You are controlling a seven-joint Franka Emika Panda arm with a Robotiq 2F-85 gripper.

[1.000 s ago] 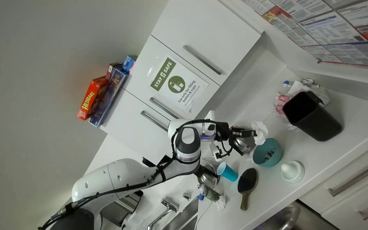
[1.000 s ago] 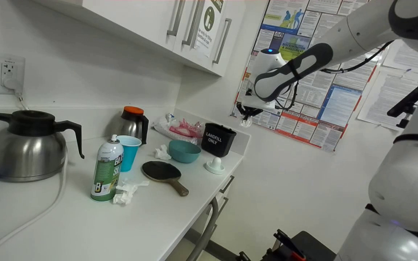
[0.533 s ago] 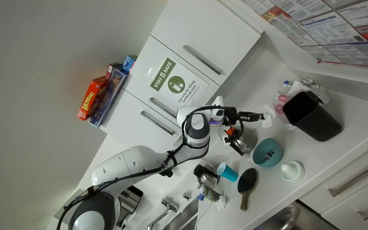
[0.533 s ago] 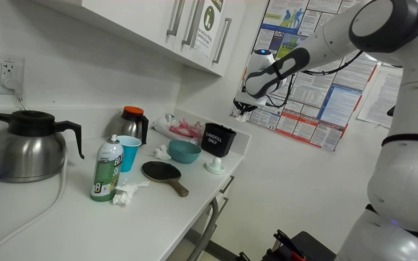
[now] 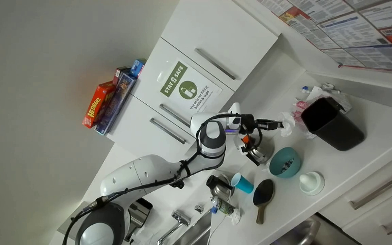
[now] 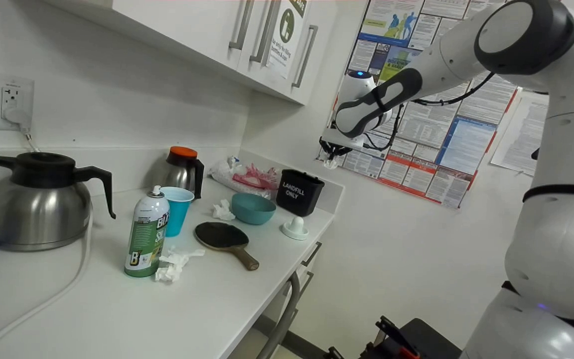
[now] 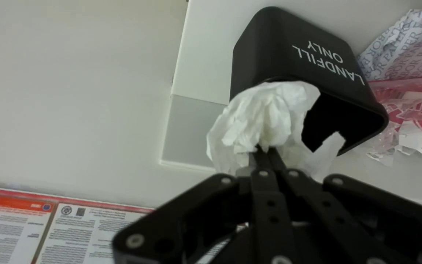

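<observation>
My gripper (image 7: pixel 265 152) is shut on a crumpled white tissue (image 7: pixel 269 121), whose loose folds spread around the fingertips. In the wrist view the tissue overlaps the near rim and part of the dark mouth of the black "LANDFILL ONLY" bin (image 7: pixel 306 55). An exterior view has the gripper (image 5: pixel 282 124) and tissue (image 5: pixel 288 124) held above the counter, apart from the bin (image 5: pixel 344 127), to its left in the picture. From another exterior view, the tissue (image 6: pixel 330 164) hangs under the gripper, higher than the bin (image 6: pixel 299 194). The bin stands upright on the counter.
Beside the bin lies a plastic bag (image 6: pixel 257 178). A teal bowl (image 6: pixel 253 212), white dish (image 6: pixel 295 229), paddle (image 6: pixel 221 235), blue cup (image 6: pixel 177 214), spray can (image 6: pixel 147 239), crumpled tissue (image 6: pixel 170 269) and steel jugs (image 6: pixel 38 214) stand or lie on the counter. Cabinets (image 6: pixel 187 30) overhang it.
The arm has carried the tissue up and rightward, toward the bin, in an exterior view, mostly during the first half second. Since then it has shifted only slightly. The grip stays shut.
</observation>
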